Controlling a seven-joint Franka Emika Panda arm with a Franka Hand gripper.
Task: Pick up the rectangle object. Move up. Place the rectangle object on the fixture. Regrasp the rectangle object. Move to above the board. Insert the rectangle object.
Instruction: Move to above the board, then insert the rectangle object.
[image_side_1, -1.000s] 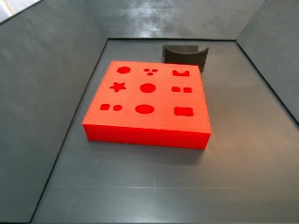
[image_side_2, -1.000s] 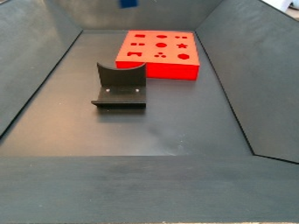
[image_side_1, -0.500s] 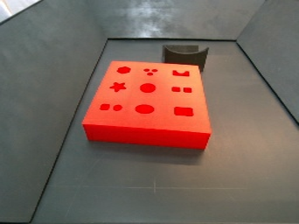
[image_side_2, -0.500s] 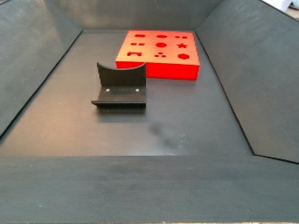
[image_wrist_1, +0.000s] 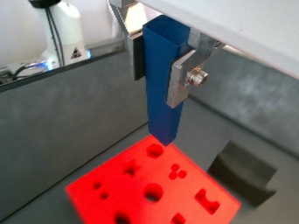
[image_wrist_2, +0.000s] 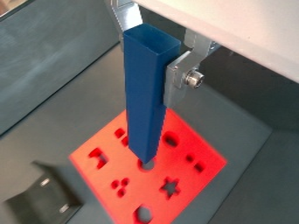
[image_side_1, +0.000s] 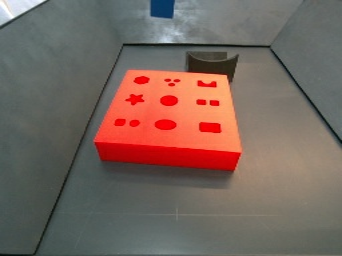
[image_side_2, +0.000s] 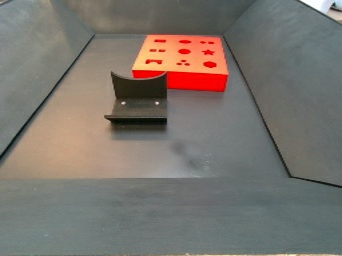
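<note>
Gripper (image_wrist_2: 158, 66), closed on the long smooth blue rectangular bar (image_wrist_2: 146, 96), holds it vertical, high above the thick red-orange board (image_wrist_2: 146, 171) with shaped holes; we judge this orientation suits end-first insertion. We see only the bar's lower tip (image_side_1: 162, 8) in a side view. The dark grey fixture (image_side_2: 136, 98) stands unoccupied beside the board.

Dark grey floor (image_side_2: 174, 150) spreads out all around the board (image_side_1: 170, 115), with thin seam lines and a pale sheen nearby. Sloping grey walls (image_side_1: 54, 90) rise on each side of the board. Beyond one wall, a white labelled robot arm base (image_wrist_1: 70, 39) stands in bright light.
</note>
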